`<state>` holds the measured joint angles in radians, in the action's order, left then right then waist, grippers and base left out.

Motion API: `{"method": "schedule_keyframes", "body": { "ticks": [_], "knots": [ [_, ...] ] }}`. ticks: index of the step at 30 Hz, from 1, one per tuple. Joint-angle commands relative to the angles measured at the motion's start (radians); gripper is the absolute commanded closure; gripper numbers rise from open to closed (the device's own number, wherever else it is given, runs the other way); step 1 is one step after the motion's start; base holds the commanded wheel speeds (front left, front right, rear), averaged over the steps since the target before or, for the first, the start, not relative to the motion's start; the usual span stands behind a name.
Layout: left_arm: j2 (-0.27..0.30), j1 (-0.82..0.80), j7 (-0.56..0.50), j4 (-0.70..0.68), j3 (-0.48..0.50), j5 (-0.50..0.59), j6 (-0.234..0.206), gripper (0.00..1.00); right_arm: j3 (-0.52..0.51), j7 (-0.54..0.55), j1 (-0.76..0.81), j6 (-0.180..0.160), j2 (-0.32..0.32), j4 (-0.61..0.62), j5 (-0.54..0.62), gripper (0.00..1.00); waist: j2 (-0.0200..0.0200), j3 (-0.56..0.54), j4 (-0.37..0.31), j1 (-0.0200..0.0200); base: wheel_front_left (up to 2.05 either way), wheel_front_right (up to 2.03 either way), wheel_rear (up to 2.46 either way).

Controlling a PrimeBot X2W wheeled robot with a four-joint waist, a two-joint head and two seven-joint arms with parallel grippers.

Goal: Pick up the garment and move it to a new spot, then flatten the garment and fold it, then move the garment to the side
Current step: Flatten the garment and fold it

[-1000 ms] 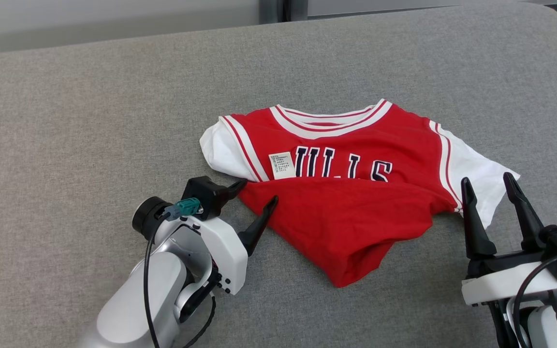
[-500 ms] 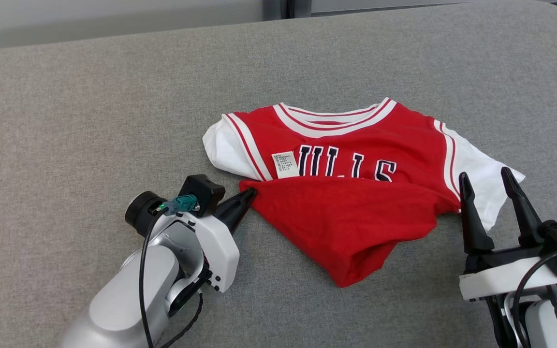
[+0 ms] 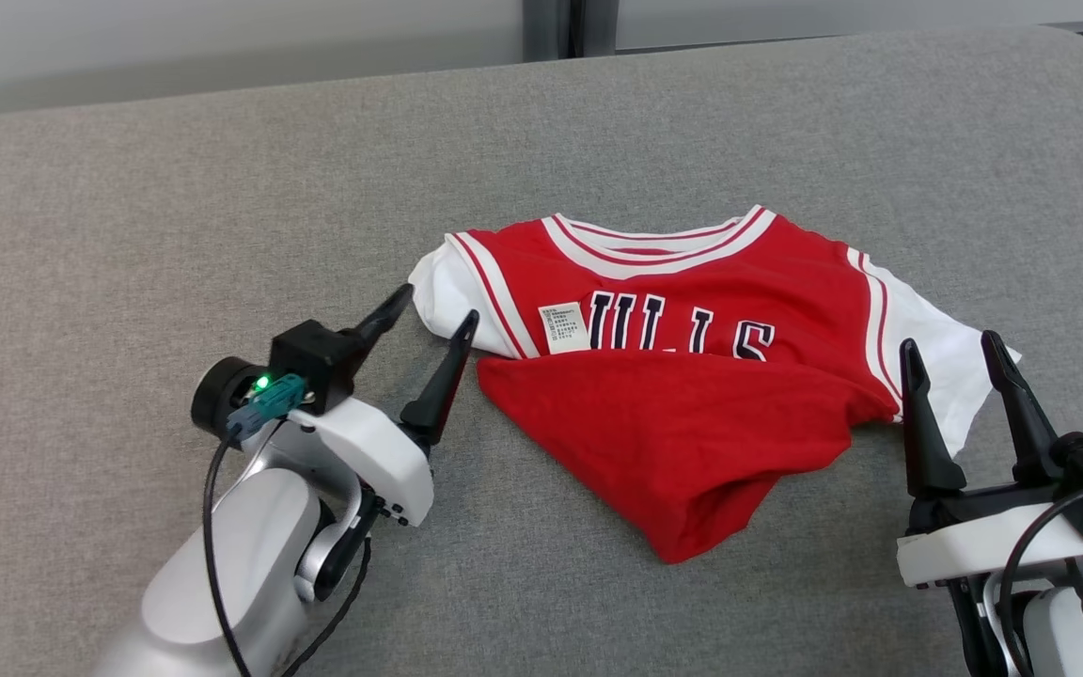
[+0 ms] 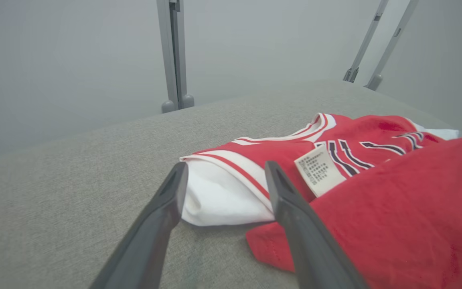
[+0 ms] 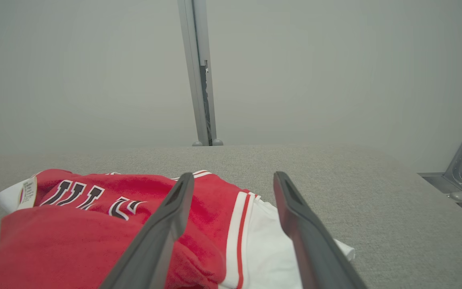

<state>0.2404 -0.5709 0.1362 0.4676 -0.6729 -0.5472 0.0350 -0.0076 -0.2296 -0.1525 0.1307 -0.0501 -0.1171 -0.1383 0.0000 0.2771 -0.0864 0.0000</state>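
Observation:
The garment, a red jersey with white sleeves and dark chest lettering, lies on the grey cushion with its lower half folded up over the front. A white tag shows by the lettering. My left gripper is open at the garment's left white sleeve, and its fingers flank the sleeve's edge without holding anything. My right gripper is open over the right white sleeve, empty.
The grey cushion spreads wide around the garment, with free room to the left and behind. A pale wall and grey metal posts stand past the far edge. The cushion's right corner rounds off at the upper right.
My left gripper was pinched shut at the folded red corner, then opened and moved back-left to the white sleeve. The camera shifted slightly. The right gripper stayed put.

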Motion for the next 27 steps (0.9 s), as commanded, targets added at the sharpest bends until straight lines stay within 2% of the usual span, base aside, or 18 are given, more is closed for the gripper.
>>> {"method": "schedule_keyframes", "body": {
  "ticks": [1, 8, 14, 18, 27],
  "knots": [
    [0.012, 0.018, 0.028, -0.013, 0.022, -0.008, -0.023, 0.00, -0.002, -0.007, 0.009, 0.000, -0.003, -0.004, 0.000, 0.00, 0.0000, -0.008, 0.007, 0.0000, 0.00, 0.00, 0.00],
    [0.051, 0.126, 0.116, -0.136, 0.159, -0.037, -0.139, 0.00, -0.006, -0.001, 0.015, 0.000, -0.003, -0.005, 0.003, 0.00, 0.0000, -0.042, 0.042, 0.0000, 0.00, 0.00, 0.00],
    [0.085, 0.253, 0.128, -0.269, 0.300, -0.046, -0.195, 0.00, -0.012, 0.011, 0.031, 0.000, -0.003, -0.001, 0.009, 0.00, 0.0000, -0.074, 0.080, 0.0000, 0.00, 0.00, 0.00],
    [0.105, 0.360, 0.128, -0.340, 0.365, -0.017, -0.216, 0.00, -0.011, 0.021, 0.043, 0.000, -0.007, 0.002, 0.013, 0.00, 0.0000, -0.105, 0.103, 0.0000, 0.00, 0.00, 0.00],
    [0.102, 0.504, 0.128, -0.377, 0.371, 0.004, -0.215, 0.00, -0.002, 0.038, 0.082, 0.000, -0.012, -0.004, 0.008, 0.00, 0.0000, -0.162, 0.122, 0.0000, 0.00, 0.00, 0.00]
  ]
}}
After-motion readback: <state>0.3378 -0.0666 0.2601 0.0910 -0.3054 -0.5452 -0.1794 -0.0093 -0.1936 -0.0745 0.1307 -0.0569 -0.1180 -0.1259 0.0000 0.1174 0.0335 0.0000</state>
